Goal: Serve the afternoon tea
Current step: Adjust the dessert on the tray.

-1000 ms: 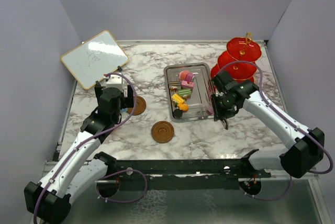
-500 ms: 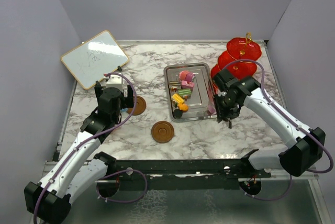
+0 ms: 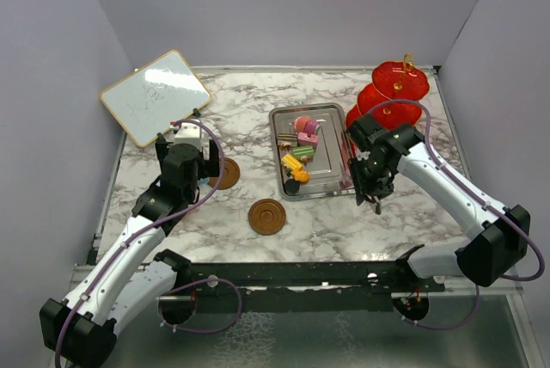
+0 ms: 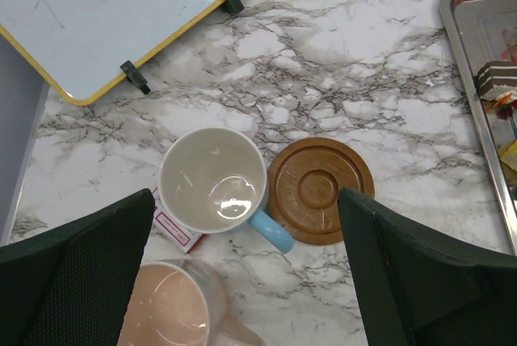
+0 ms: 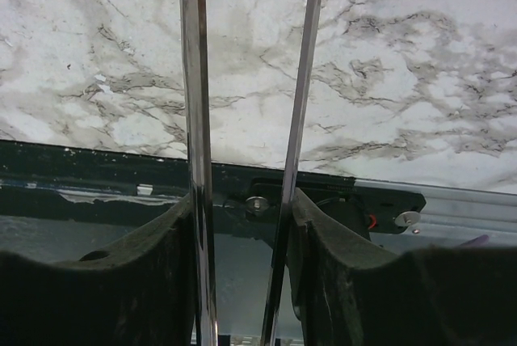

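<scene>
Left wrist view: my left gripper (image 4: 246, 194) hangs spread wide above the blue cup (image 4: 212, 180) and a saucer (image 4: 321, 190), left of the steel tray (image 4: 485, 31). Right of that tray, I see my right gripper (image 5: 242, 200) pinching steel tongs (image 5: 192, 79). Cake pieces (image 3: 299, 149) lie inside the tray, and the red stand (image 3: 391, 97) is beyond its far right corner.

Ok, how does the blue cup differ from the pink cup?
The blue-handled cup is white inside; the pink cup is peach inside. The blue-handled cup stands right beside a brown saucer and shows whole; the pink cup is partly cut off by the frame. Both stand upright, empty, neither on a saucer.
</scene>
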